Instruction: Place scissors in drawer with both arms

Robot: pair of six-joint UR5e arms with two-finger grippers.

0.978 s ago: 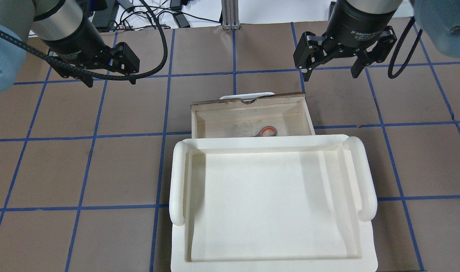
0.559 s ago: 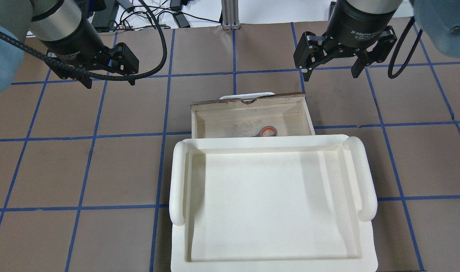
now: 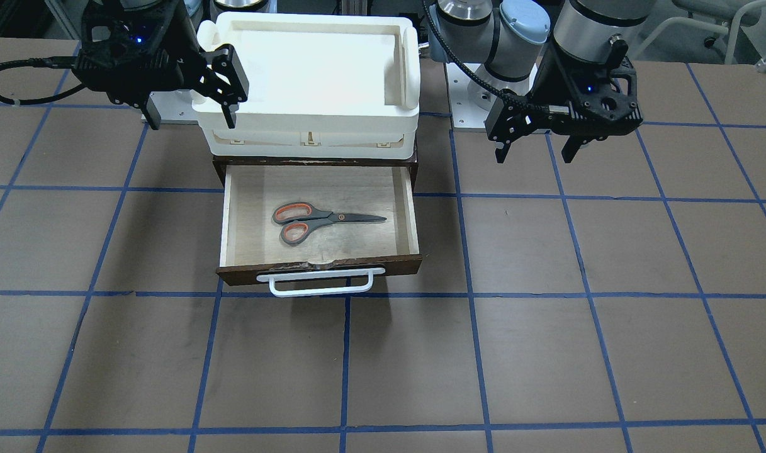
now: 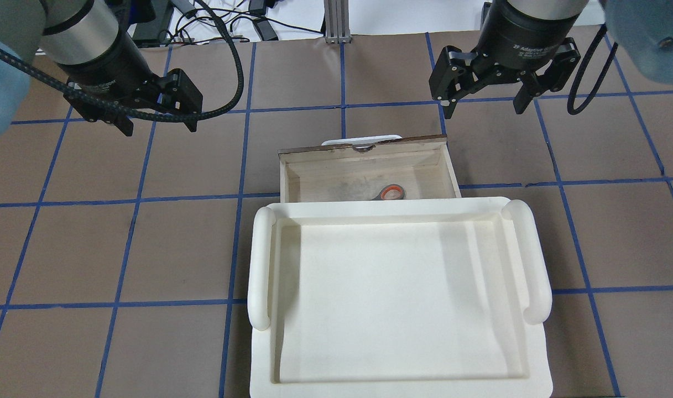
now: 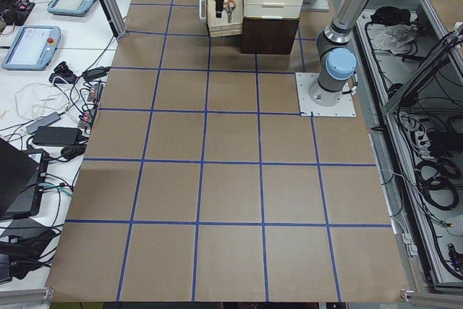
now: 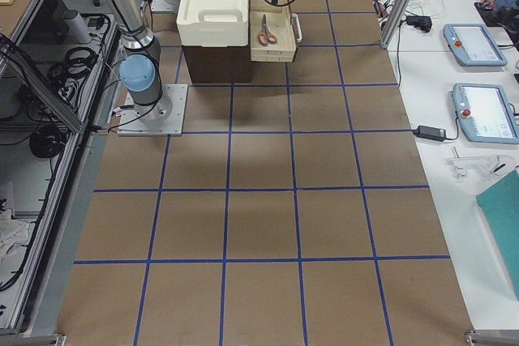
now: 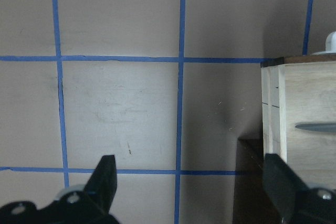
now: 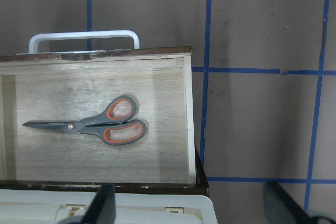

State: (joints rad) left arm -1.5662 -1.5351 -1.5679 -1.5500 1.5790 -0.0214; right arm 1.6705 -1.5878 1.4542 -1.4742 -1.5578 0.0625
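The scissors lie flat on the pale floor of the open drawer, blades pointing toward my left side. They also show in the right wrist view and partly in the overhead view. My left gripper is open and empty above the table, well off the drawer's left side. My right gripper is open and empty, raised just past the drawer's front right corner. In the left wrist view the drawer wall and a blade tip show at the right edge.
A white plastic bin with two rounded handles sits on top of the dark cabinet and covers the back of the drawer. The drawer's white bar handle points away from the robot. The brown table has a blue tape grid.
My left gripper has drifted slightly toward the robot. The right gripper, the drawer and the scissors have not moved.
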